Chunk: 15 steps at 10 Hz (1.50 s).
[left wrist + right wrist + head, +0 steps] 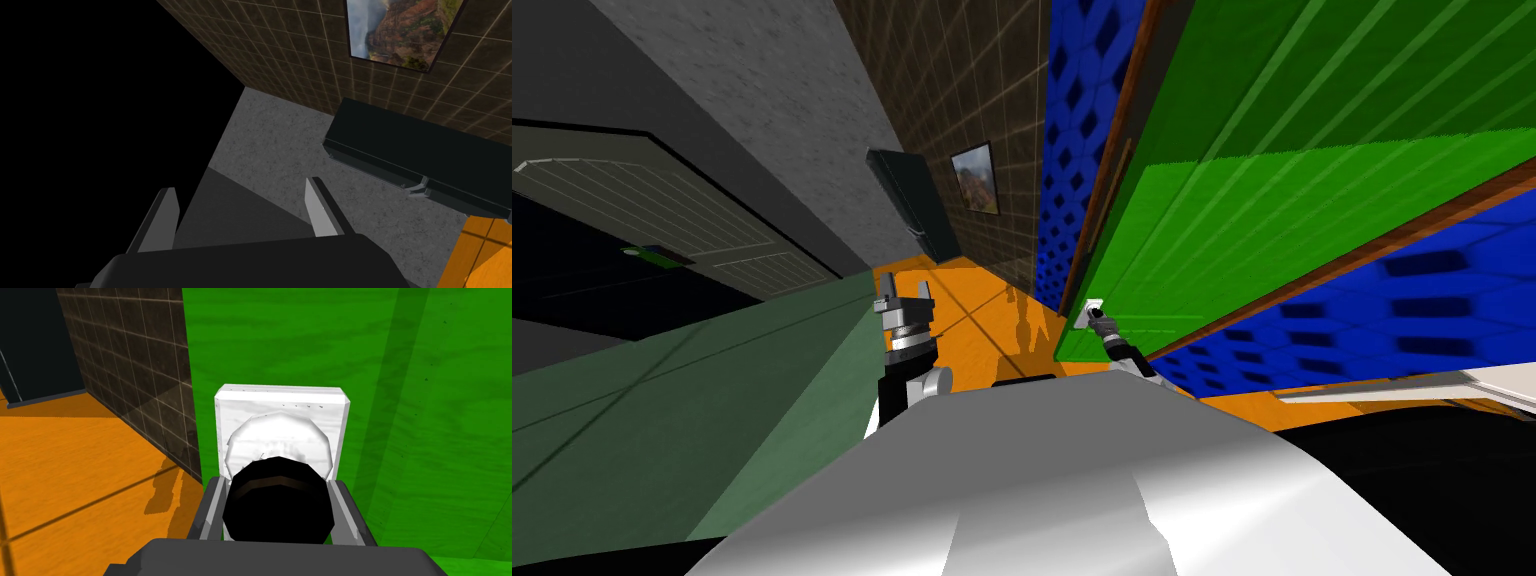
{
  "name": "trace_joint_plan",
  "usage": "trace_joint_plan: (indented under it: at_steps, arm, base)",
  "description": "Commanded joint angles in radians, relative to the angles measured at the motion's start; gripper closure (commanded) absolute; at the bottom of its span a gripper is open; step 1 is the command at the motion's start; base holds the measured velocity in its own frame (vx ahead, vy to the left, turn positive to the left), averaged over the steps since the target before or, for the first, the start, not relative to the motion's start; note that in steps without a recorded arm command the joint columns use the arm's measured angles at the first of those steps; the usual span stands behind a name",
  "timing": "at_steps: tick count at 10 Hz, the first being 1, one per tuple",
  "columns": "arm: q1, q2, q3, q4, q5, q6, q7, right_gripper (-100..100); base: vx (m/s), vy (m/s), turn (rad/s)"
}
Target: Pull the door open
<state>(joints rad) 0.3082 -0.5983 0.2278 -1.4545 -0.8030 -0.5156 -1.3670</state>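
Note:
A bright green door (pixel 1272 210) in a brown frame stands on my right, its free edge near the orange floor. On it sits a white square plate (pixel 281 404) with a round white base and a black knob (pixel 278 500). My right gripper (pixel 278 508) is shut on that black knob, one finger pressing each side; in the head view the right gripper (pixel 1095 318) meets the plate at the door's edge. My left gripper (pixel 240 212) is open with nothing between its fingers, and the left gripper (pixel 904 296) is held up in front of my chest.
A dark tiled wall (pixel 962 90) with a framed picture (pixel 974 178) and a dark cabinet (pixel 917 200) closes the far end of the orange floor (pixel 972 310). Blue patterned walls (pixel 1072 150) flank the door. A grey-green surface (pixel 662 420) lies on my left.

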Motion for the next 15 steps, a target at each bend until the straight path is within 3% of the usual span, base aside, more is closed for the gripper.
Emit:
trace_joint_plan:
  at_steps: [1,4,5,15]
  arm:
    - [0.007,-0.017,0.017,-0.005,0.005,-0.018,-0.019,100]
    - [0.023,-0.049,0.040,-0.015,0.011,-0.043,-0.047,100]
    - [0.021,-0.043,0.036,-0.008,0.010,-0.034,-0.041,100]
    - [0.056,-0.137,0.104,-0.017,0.036,-0.120,-0.129,100]
  base:
    - [-0.231,-0.060,0.132]
    - [-0.220,-0.063,0.109]
    - [-0.086,-0.033,0.029]
    - [-0.186,-0.066,0.125]
